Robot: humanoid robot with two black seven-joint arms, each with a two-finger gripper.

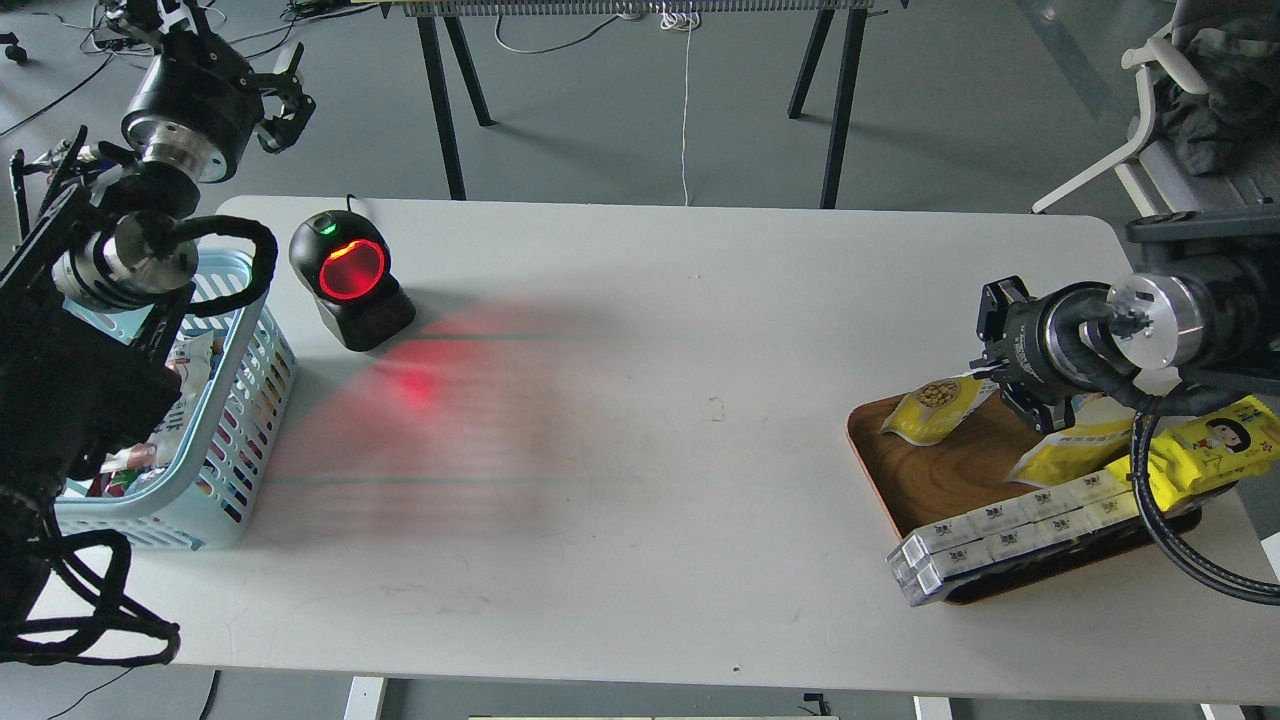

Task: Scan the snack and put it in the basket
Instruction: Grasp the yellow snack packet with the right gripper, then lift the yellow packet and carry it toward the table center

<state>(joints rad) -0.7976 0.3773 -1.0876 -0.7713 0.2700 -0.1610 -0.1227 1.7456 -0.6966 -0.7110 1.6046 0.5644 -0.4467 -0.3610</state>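
Note:
The snack (933, 405), a yellow-and-white pouch with a round picture of nuts, lies at the back left of the brown wooden tray (940, 480). My right gripper (998, 358) is at the pouch's right end. Its fingers are closed on that end and grip it. The light blue slotted basket (235, 420) stands at the table's left edge and holds several packets. My left gripper (283, 100) is raised behind the basket, open and empty. The black scanner (350, 280) glows red beside the basket.
The tray also holds a bright yellow wrapper with a cartoon face (1205, 445), another yellow pouch (1075, 445) and a row of clear white boxes (1010, 535). The white table (650, 450) shows the scanner's red light. A chair (1170, 90) stands at the back right.

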